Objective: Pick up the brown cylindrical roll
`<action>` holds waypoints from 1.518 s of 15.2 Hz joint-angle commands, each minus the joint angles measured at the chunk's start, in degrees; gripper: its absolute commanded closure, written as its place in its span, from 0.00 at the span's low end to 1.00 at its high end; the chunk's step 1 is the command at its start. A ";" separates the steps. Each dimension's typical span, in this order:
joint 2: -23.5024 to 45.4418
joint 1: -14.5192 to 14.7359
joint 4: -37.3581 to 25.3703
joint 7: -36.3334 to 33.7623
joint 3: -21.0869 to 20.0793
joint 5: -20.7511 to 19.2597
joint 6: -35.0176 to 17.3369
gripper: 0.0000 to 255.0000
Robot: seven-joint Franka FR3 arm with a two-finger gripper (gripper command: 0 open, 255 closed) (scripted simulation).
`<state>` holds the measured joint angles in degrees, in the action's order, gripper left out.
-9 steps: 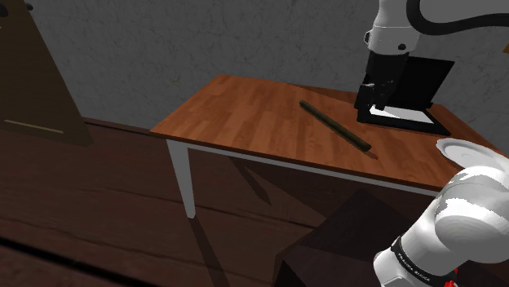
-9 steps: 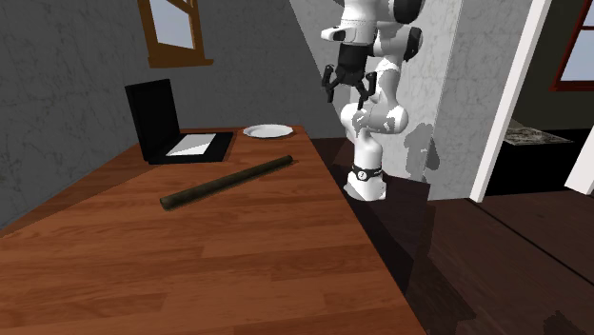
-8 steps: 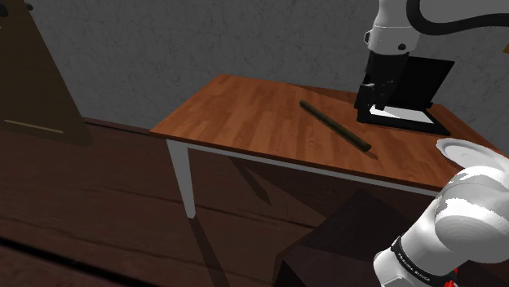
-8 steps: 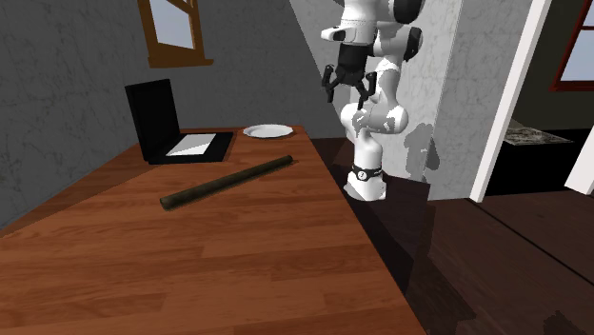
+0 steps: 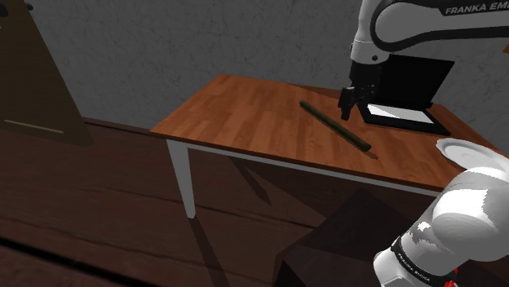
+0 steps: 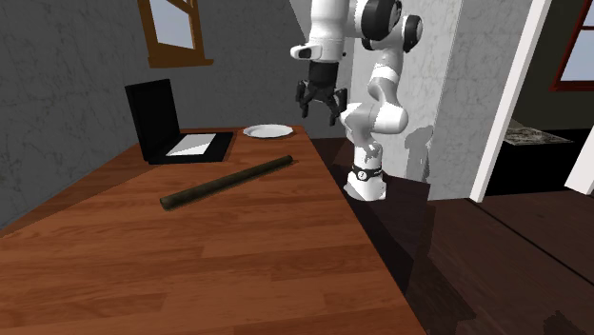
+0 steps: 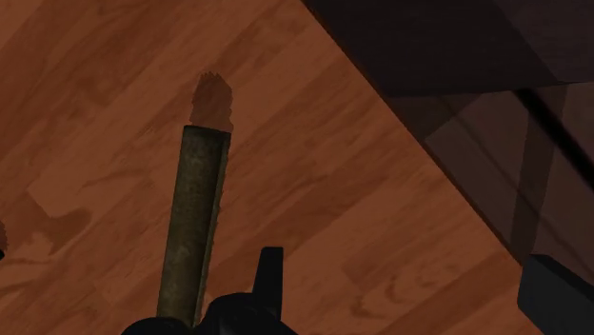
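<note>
**Grey wall, wood table, roll lying loose**

Grey textured wall [image 5: 163, 41] stood behind a brown wood-grain table [image 5: 245, 106] with white legs. My white arm [image 5: 424, 20] reached out over the tabletop. A black laptop [image 5: 412, 86] sat open toward the shoulder view's right end of the table, and a white plate [image 6: 267, 131] lay near it by the edge. The brown cylindrical roll [image 5: 334, 126] lay flat on the tabletop, near the laptop but apart from it, well apart from the plate, with nothing touching it. My gripper [image 6: 321, 107] hung above the table, close to the roll but off it, jaws apart and holding nothing. The wrist view looked down on one end of the roll, just beside one finger [image 7: 269, 276].
</note>
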<state>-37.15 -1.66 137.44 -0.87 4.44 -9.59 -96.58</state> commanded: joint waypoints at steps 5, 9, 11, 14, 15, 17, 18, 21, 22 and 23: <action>10.22 -2.13 -2.29 2.17 4.78 -1.40 -9.28 0.00; 17.92 -3.16 -5.54 3.85 7.72 -1.11 -14.51 0.00; 21.91 -3.61 -7.57 4.85 9.12 -0.55 -16.83 0.00; 28.05 -4.31 -11.10 6.59 11.05 0.86 -19.89 0.00; 30.13 -4.58 -12.41 7.23 11.63 1.48 -20.79 0.00; 34.35 -5.16 -15.22 8.59 12.70 2.94 -22.38 0.00; 36.48 -5.51 -16.73 9.31 13.17 3.78 -23.08 0.00; 40.54 -6.27 -19.09 10.61 13.81 5.45 -24.85 0.00; 40.87 -6.31 -18.67 10.64 13.81 5.54 -25.58 0.00; 41.22 -6.33 -18.26 10.66 13.81 5.63 -26.32 0.00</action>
<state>3.60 -7.92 118.99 9.70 18.20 -4.11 -122.22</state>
